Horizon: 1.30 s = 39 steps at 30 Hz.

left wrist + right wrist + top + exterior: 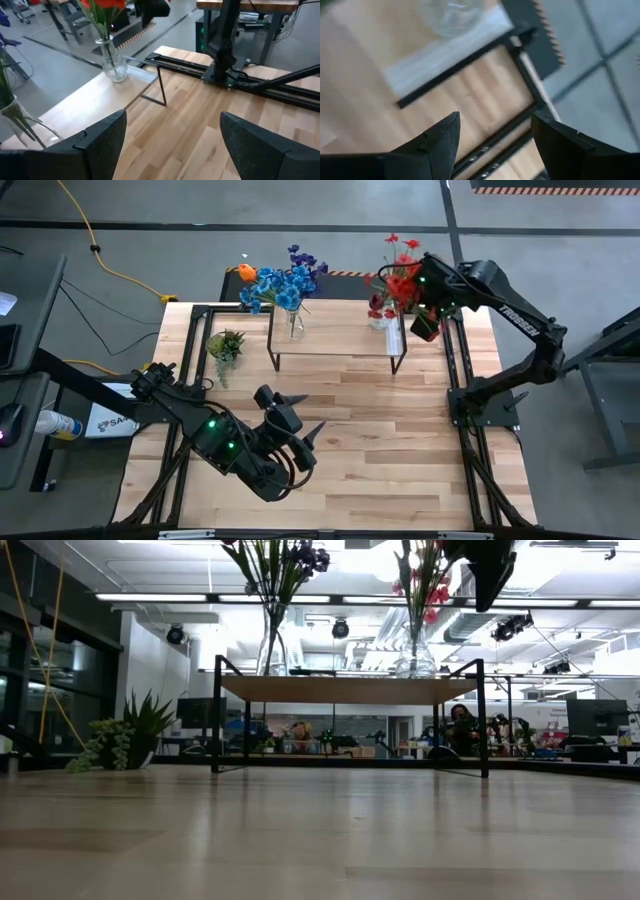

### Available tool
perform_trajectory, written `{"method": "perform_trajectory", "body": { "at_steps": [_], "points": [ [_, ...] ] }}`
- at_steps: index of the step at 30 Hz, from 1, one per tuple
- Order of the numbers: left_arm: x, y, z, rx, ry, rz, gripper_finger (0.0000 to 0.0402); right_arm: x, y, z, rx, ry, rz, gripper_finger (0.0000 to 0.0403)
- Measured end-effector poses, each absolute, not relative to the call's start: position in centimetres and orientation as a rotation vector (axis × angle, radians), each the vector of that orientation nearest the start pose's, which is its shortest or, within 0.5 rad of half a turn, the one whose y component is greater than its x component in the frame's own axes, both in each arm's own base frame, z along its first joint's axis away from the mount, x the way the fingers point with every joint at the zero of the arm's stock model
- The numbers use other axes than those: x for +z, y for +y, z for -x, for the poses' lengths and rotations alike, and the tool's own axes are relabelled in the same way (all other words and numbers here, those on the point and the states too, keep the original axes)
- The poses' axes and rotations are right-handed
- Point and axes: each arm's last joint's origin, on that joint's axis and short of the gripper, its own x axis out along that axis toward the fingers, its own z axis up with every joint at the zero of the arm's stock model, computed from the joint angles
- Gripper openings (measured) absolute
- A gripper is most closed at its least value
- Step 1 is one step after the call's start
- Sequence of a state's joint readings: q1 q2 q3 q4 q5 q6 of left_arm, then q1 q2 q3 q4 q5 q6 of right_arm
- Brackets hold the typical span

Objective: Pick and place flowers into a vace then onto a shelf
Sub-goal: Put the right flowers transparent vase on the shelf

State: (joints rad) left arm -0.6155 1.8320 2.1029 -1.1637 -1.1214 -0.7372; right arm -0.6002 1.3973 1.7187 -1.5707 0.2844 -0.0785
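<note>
Two clear glass vases stand on the shelf (335, 330), a low light-wood board on thin black legs. The left vase (294, 323) holds blue, purple and orange flowers (280, 283). The right vase (379, 318) holds red flowers (400, 275). In the low view both vases (270, 645) (415, 650) stand upright on the shelf top (345, 688). My right gripper (422, 328) (495, 130) hovers open just past the shelf's right end, beside the red flowers. My left gripper (308, 415) (172, 135) is open above the table's near middle, facing the shelf.
A small spiky green plant (225, 345) (125, 740) sits on the table left of the shelf. Black frame rails (455, 380) run along the table's left and right sides. Bare wood (380, 440) lies between the shelf and the near edge.
</note>
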Motion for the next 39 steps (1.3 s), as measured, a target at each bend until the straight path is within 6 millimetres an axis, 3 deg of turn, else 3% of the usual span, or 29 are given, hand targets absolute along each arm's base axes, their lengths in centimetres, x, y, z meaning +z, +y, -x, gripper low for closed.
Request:
{"method": "perform_trajectory", "body": {
  "at_steps": [4,13,26,39],
  "points": [
    [41.9,-18.6,-30.8,0.630,0.371,0.017,0.0353,41.1,-13.0,-17.0,-0.841,1.300,-0.085,0.0236],
    [41.9,-18.6,-30.8,0.629,0.372,0.012,0.0353,40.2,-13.7,-18.0,-0.790,1.341,-0.097,0.0236],
    [41.9,-18.6,-30.9,0.624,0.371,0.020,0.0353,39.5,-13.3,-19.3,-0.420,1.297,-0.249,0.0236],
    [41.9,-18.7,-30.9,0.616,0.382,0.000,0.0353,39.6,-15.2,-18.2,-0.342,1.185,-0.410,0.0236]
  ]
}}
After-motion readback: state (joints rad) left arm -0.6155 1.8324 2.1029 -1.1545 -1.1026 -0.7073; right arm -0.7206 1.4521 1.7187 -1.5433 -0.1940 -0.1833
